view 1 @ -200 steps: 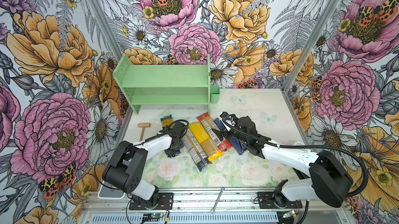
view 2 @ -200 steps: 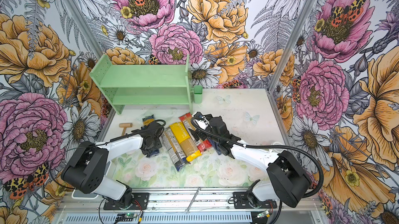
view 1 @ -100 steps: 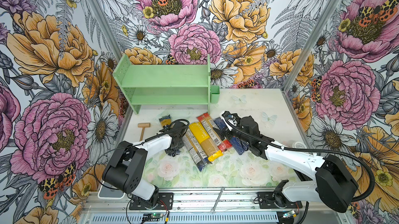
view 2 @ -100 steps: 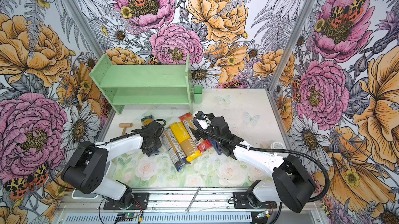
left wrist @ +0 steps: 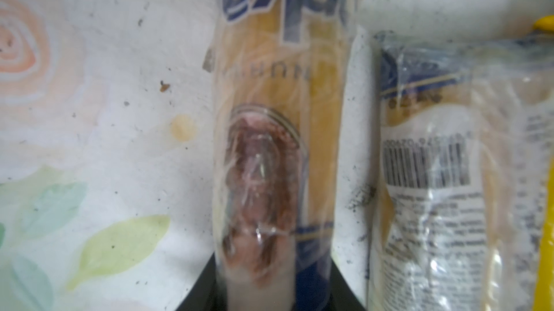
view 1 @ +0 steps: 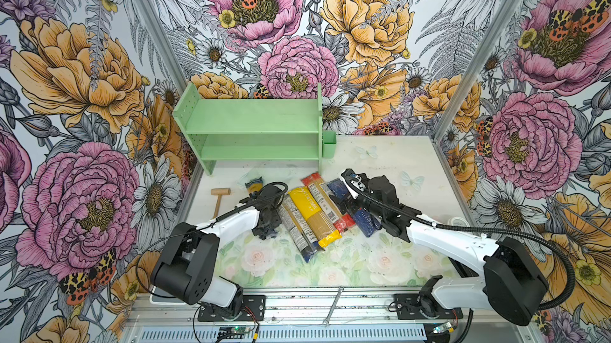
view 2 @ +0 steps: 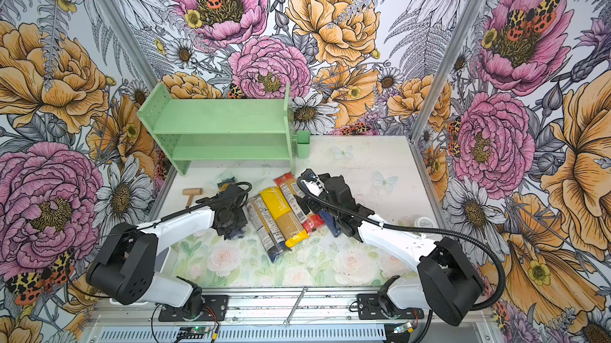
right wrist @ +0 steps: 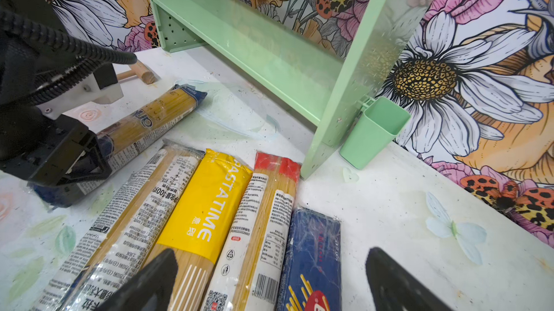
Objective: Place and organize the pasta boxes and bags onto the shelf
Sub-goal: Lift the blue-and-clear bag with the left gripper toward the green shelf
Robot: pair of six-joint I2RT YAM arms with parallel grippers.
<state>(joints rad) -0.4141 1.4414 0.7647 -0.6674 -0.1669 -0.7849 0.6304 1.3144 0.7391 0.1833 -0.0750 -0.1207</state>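
Left tool [view 1: 266,225] is down on the left clear bag [left wrist: 278,84], a finger against each long side and the film filling the gap, so I read it as clamped on that bag. The bag lies flat on the table [view 1: 390,159], just left of the other packs and apart from them, far end pointing toward the shelf [view 1: 251,116]. Both shelf tiers are bare. The grip looks closer to the dark blue robot-side end than to mid-length, though the tool hides most of it. My guess on handling: light, and stiff along its length from the strands, but brittle, with slick, crinkly film. Held off-centre, it'll likely droop or swivel in the fingers. Mid-length across the narrow width is the better hold, with a moderate squeeze so the strands don't snap. Right tool [right wrist: 271,255] hangs with its fingers wide apart and nothing in them, well above the red-ended bag [view 1: 325,199] and the blue box [view 1: 367,224]. The box should be the easy one, with rigid flat faces, so pinch it across the narrow sides. The second clear bag [view 1: 294,225] and the yellow bag [view 1: 312,212] lie side by side, touching, so it may need sliding one clear before fingers fit. The shelf is wider than the packs are long, so they should go in lying lengthwise. Watch the side panel and the green cup [view 1: 329,144] on entry.
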